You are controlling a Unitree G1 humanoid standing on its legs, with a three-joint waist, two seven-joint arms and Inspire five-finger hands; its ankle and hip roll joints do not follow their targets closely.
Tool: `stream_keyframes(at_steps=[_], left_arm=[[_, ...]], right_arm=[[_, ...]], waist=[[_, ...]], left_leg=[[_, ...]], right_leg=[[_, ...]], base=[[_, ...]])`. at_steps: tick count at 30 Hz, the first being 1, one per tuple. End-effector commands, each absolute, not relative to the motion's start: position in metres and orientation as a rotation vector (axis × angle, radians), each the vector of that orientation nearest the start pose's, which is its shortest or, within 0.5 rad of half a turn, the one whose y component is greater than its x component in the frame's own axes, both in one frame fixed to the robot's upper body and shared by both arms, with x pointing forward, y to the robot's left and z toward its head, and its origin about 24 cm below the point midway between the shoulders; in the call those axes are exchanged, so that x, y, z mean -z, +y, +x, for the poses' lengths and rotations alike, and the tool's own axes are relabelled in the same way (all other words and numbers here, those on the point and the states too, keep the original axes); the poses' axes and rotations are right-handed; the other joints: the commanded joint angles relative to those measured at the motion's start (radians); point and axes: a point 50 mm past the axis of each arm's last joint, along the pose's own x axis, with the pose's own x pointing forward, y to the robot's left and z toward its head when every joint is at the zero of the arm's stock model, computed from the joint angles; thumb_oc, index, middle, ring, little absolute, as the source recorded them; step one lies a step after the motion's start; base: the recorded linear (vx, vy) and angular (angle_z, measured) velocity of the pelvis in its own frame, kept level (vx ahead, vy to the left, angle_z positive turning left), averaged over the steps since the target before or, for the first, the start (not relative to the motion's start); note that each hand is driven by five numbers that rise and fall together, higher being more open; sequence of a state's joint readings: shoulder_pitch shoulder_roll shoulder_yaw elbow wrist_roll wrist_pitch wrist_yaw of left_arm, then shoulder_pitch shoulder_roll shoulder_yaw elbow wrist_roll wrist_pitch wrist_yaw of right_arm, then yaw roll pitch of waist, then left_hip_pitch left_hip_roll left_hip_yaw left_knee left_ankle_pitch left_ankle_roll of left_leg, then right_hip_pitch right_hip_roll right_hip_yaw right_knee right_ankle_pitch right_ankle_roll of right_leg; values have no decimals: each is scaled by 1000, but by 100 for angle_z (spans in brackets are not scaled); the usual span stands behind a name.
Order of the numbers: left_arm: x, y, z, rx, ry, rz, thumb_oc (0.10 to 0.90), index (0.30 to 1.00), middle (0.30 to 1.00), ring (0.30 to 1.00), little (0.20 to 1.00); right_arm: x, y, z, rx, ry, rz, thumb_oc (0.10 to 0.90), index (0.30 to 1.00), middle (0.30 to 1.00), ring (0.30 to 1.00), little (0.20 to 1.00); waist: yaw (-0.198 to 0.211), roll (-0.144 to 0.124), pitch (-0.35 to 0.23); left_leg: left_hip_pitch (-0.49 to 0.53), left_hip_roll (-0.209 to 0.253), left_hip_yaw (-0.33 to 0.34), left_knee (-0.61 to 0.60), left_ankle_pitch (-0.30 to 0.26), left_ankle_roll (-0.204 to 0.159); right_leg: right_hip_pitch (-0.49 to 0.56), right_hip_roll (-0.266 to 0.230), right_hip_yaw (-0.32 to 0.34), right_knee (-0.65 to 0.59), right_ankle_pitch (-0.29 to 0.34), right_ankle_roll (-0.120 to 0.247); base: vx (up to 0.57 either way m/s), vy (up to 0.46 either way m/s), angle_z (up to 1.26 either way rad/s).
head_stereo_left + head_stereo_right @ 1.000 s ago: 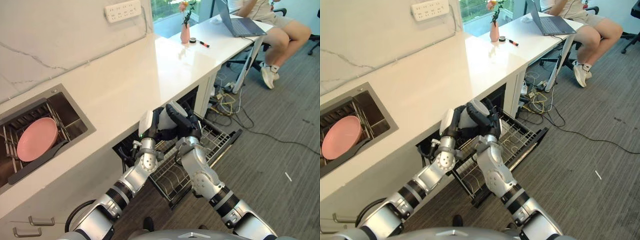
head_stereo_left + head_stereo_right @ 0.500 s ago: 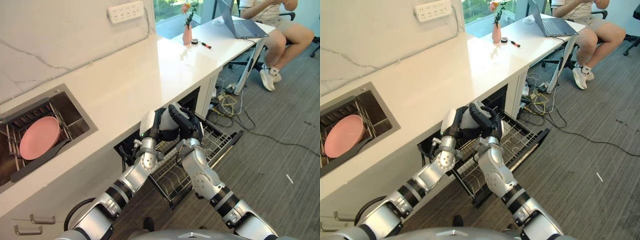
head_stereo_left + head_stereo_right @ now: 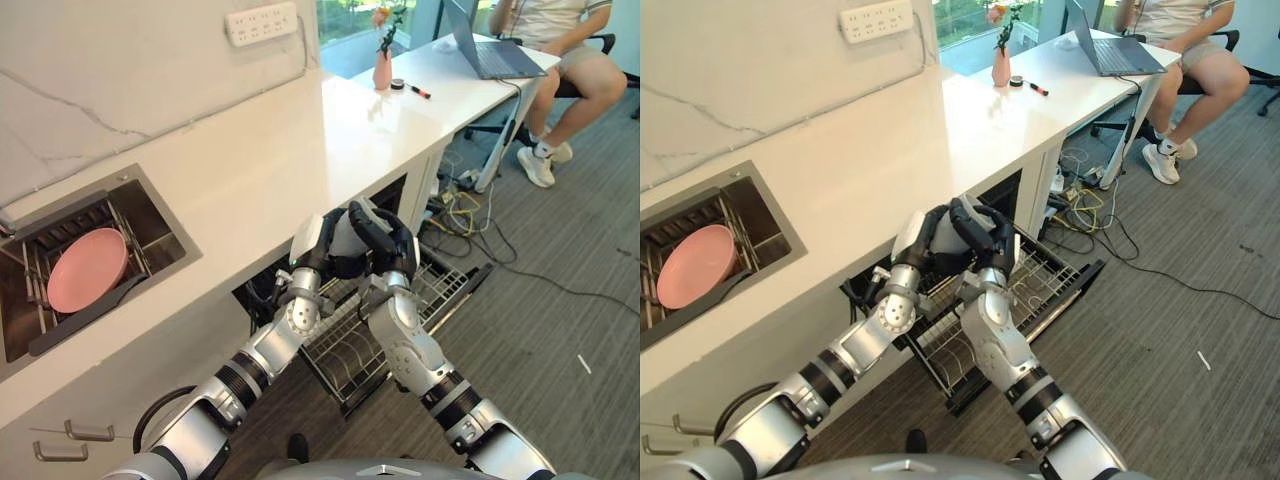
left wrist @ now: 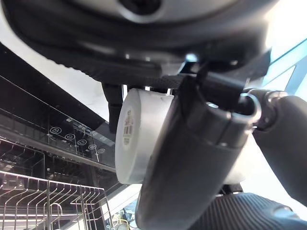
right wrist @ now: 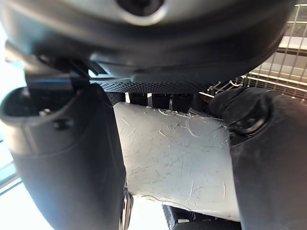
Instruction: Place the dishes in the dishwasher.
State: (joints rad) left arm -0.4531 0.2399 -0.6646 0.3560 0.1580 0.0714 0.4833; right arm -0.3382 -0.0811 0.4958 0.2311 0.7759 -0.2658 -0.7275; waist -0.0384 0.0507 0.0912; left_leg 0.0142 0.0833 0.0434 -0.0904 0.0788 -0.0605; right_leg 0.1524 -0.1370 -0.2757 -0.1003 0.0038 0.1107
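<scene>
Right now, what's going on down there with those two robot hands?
Left robot hand and right robot hand both shut on a white bowl. Bowl held above the pulled-out dishwasher rack, not yet set in. Pink plate waits in the sink.

pink plate (image 3: 87, 283) | white bowl (image 4: 139, 139) | white counter (image 3: 250, 170) | pink vase (image 3: 382, 71)

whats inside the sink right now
A pink plate leans in a wire rack inside the sink, with a dark strip lying across its front. The sink floor under the plate and rack is covered, so anything beneath cannot be seen.
</scene>
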Motion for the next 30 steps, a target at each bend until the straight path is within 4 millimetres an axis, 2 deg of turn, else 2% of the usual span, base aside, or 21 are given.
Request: stream_keyframes(at_steps=[1,9,13,16,18,20,22,25,26,27,28,29,30], left_arm=[[-114,9,307,335,-588,704,800,900,900,900,900],[-110,17,306,358,-579,753,800,900,900,900,900],[-109,30,307,326,-568,754,800,900,900,900,900],[-107,53,306,267,-547,740,800,900,900,900,900],[-105,57,304,262,-540,741,800,900,900,900,900],[-105,57,304,263,-539,741,800,900,900,900,900],[-99,66,300,258,-524,753,800,900,900,900,900],[-96,74,297,248,-508,762,800,900,900,900,900],[-90,85,293,236,-482,763,800,900,900,900,900],[-90,85,293,236,-482,763,800,900,900,900,900],[-87,96,289,213,-462,760,800,900,900,900,900],[-87,96,289,213,-462,760,800,900,900,900,900],[-85,105,285,194,-443,748,800,900,900,900,900]], right_arm=[[-130,-50,313,133,-162,615,400,300,300,300,300],[-125,-53,316,145,-151,597,400,300,300,300,300],[-127,-62,319,195,-173,580,400,300,300,300,300],[-127,-80,324,276,-199,547,400,300,300,300,300],[-127,-88,326,317,-207,536,400,300,300,300,300],[-127,-88,326,318,-206,536,400,300,300,300,300],[-126,-107,328,391,-226,509,400,300,300,300,300],[-125,-117,328,432,-234,489,400,300,300,300,300],[-123,-132,329,489,-246,459,400,300,300,300,300],[-123,-132,329,489,-246,459,400,300,300,300,300],[-122,-145,328,537,-257,428,400,300,300,300,300],[-122,-145,328,537,-257,428,400,300,300,300,300],[-120,-153,326,567,-264,410,400,300,300,300,300]], waist=[[21,-36,-35],[28,-31,-35],[31,-28,-34],[40,-26,-32],[45,-27,-32],[44,-27,-33],[51,-28,-31],[55,-29,-30],[61,-30,-28],[61,-30,-28],[66,-31,-28],[66,-31,-28],[68,-32,-28]], left_leg=[[92,53,64,3,-92,-52],[89,58,52,3,-85,-57],[87,59,48,3,-81,-60],[84,61,41,3,-77,-62],[81,62,36,3,-76,-63],[80,62,36,3,-76,-63],[73,59,24,3,-74,-64],[71,59,19,3,-73,-66],[67,58,13,3,-71,-67],[67,58,13,3,-71,-67],[63,57,7,3,-70,-68],[63,57,7,3,-70,-68],[61,57,2,3,-68,-70]], right_leg=[[15,-33,15,13,-29,38],[22,-30,-4,13,-38,34],[21,-28,-13,13,-42,34],[21,-26,-21,13,-45,33],[21,-25,-24,13,-46,32],[21,-25,-25,13,-46,32],[22,-24,-33,13,-46,31],[22,-24,-37,13,-47,30],[21,-22,-42,13,-48,30],[21,-22,-42,13,-48,30],[22,-22,-48,13,-48,29],[22,-22,-48,13,-48,29],[22,-20,-53,13,-49,28]], base=[[-9,-13,5],[-5,-14,8],[-2,-4,2],[-6,-3,2],[-6,-11,8],[-2,-5,10],[-2,-11,18],[-3,-11,14],[-4,-10,9],[-6,-18,14],[-2,-8,5],[-2,-12,9],[1,-13,5]])
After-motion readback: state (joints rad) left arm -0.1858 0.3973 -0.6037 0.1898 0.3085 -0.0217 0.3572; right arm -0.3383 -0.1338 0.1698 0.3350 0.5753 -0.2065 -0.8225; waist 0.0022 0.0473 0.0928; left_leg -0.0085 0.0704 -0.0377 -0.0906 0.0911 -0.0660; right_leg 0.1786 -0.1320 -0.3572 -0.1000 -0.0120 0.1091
